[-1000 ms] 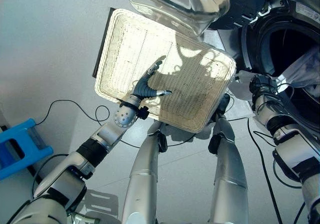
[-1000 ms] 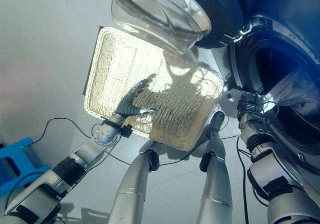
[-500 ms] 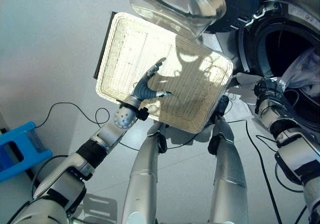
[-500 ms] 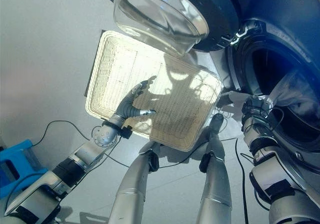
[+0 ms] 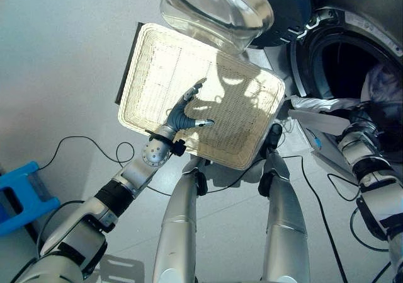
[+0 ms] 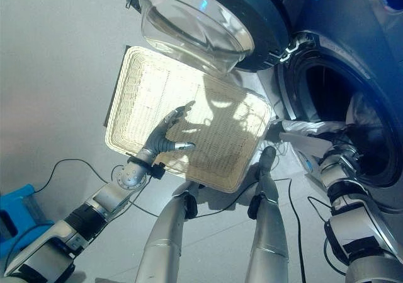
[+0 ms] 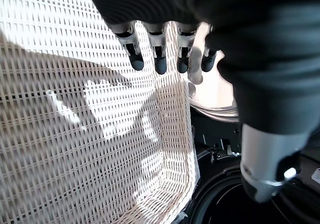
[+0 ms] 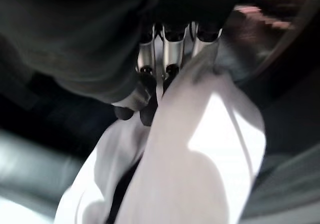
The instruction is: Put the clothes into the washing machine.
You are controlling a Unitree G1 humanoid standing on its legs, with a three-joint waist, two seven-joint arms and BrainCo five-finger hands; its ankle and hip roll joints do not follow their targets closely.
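Change: since a second ago my right hand [image 8: 160, 79] has gone from the drum's rim at 3 o'clock deeper into the opening, carrying the white garment [image 8: 200, 149] with it; my left hand has stayed put.
Left hand: my left hand [image 5: 187, 111] hangs over the wicker basket [image 5: 151, 75] near its 6 o'clock edge, fingers straight and relaxed, holding nothing.
Basket: no clothes lie in it; I see bare weave.
Right hand: my fingers are curled round the white garment, pinching a fold, at the mouth of the washing machine [image 6: 327, 62], at 3 o'clock of the scene.
Clothes: the garment is partly inside the drum, while a white tail [image 5: 321, 106] drapes out over the lower lip of the opening.
Door: the glass door [image 5: 214, 12] stands swung open at 12 o'clock, above the basket's far edge.
Risk: if I let go now, the hanging tail could drag the cloth back out onto the floor, or be trapped by the door later. Cloth could also snag on my fingers as I pull out.
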